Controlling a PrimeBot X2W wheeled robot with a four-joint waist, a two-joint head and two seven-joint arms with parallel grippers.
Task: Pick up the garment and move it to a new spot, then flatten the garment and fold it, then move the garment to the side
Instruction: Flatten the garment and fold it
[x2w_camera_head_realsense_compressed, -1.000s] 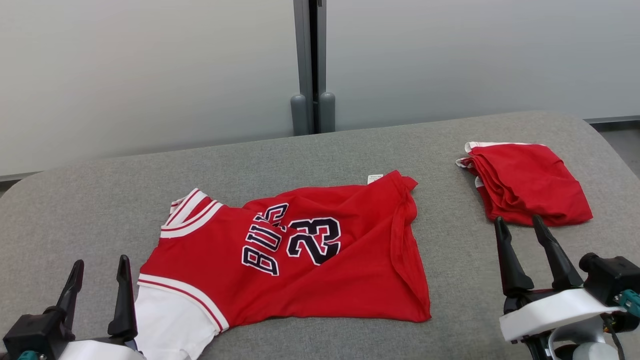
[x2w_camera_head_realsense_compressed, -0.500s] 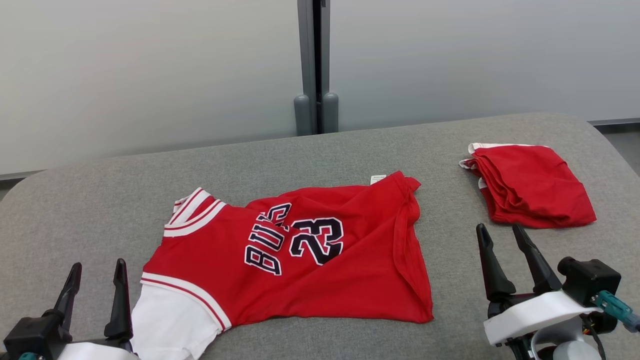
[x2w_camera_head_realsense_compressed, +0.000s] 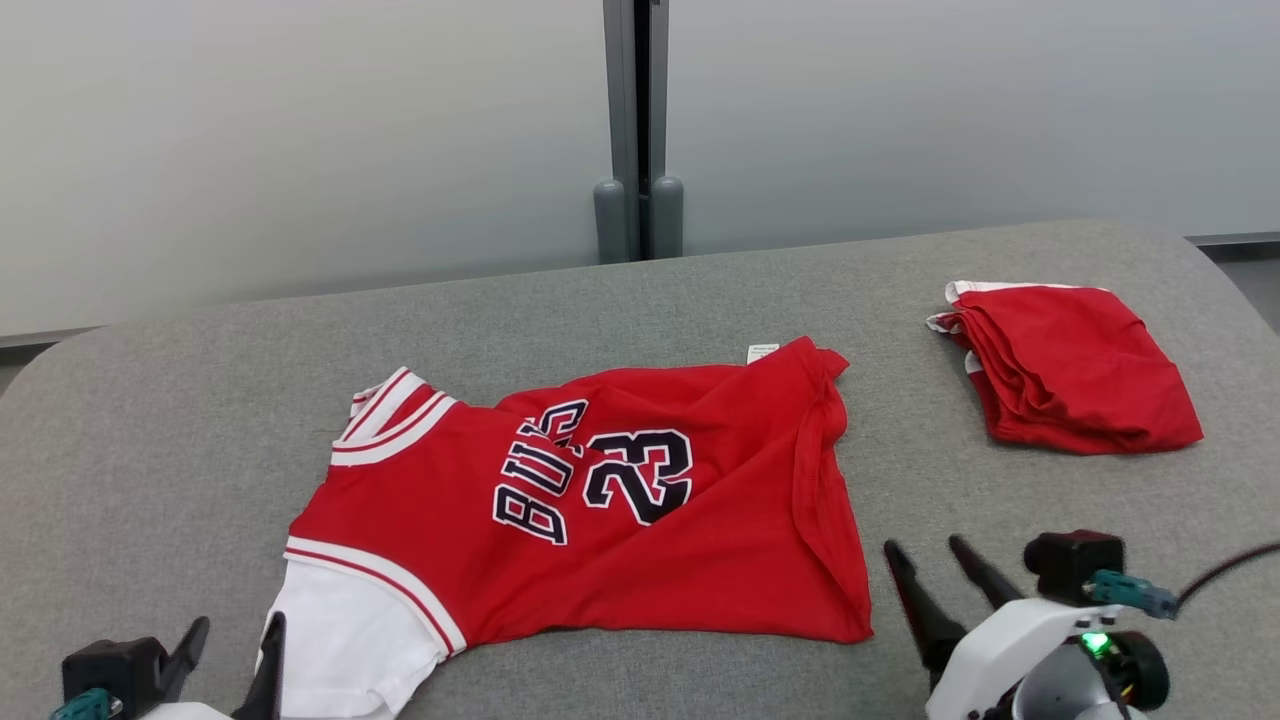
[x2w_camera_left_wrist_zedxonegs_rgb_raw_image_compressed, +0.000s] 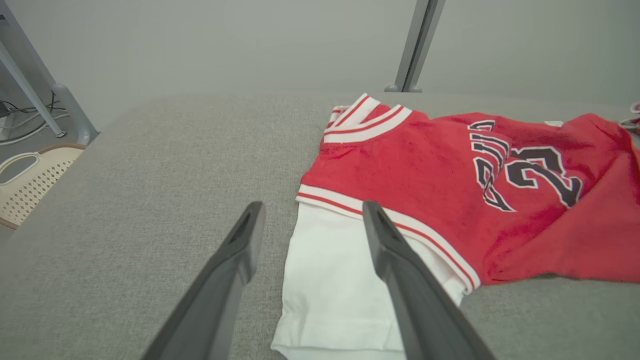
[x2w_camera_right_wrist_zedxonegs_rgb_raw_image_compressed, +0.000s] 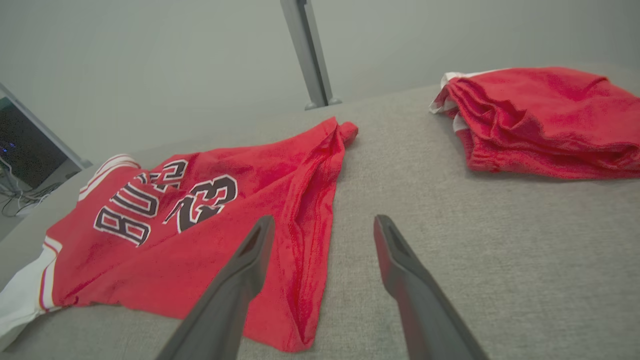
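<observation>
1. Grey cloth-covered table (x2w_camera_head_realsense_compressed: 180, 430). Its far corners are rounded, and the near edge is cut off at the bottom of the head view.
2. Red jersey (x2w_camera_head_realsense_compressed: 700, 540), one item, lying mid-table, spread but creased. The striped collar is toward my left and the hem toward my right. Black lettering edged in white starts "BU"; a fold swallows some of the remaining letters. The number "23" reads clearly. The white panel at its near-left end runs out of the head view.
3. Folded red garment (x2w_camera_head_realsense_compressed: 1085, 375), one item, on the far right of the table, well apart from the jersey. White trim shows at one edge and no writing is visible.
4. Right gripper (x2w_camera_right_wrist_zedxonegs_rgb_raw_image_compressed: 325, 219), jaws spread wide and holding nothing, just beside the jersey's hem.
5. Left gripper (x2w_camera_left_wrist_zedxonegs_rgb_raw_image_compressed: 312, 207), jaws spread wide and holding nothing, at the white panel. It does not touch the panel.
6. White label (x2w_camera_head_realsense_compressed: 762, 352) at the jersey's far hem corner. Its print is too small to read.
</observation>
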